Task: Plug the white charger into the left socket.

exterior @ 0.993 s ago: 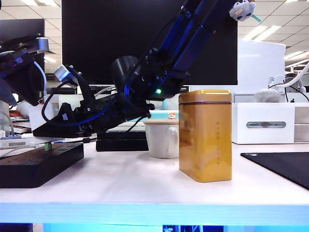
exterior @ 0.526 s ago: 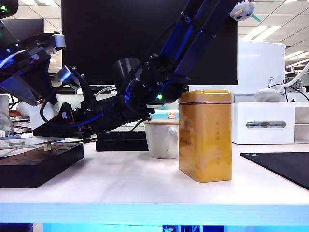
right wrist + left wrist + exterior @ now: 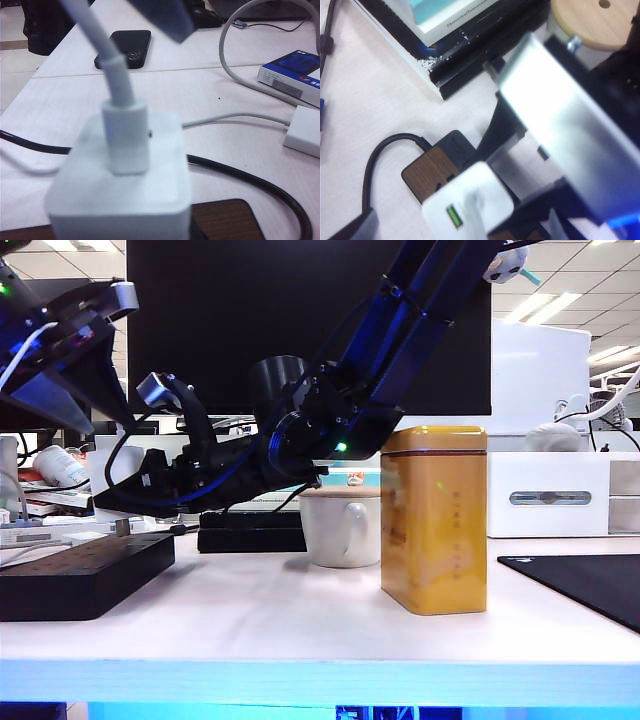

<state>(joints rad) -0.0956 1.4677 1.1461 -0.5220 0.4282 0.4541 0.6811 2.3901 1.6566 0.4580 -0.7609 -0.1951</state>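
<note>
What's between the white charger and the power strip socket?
Nothing visible. The right gripper holds the white charger over the power strip; the socket is hidden under it. The left gripper hovers open, higher up.

Bright, glary; wrist views blurred.

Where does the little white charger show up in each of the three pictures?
Exterior view: partly hidden at the right gripper's tip, above the power strip; left gripper open, higher up.
Left wrist view: white charger, green light, over the strip's brown end.
Right wrist view: close up, cable rising from it.
Shared landmark: the power strip.
</note>
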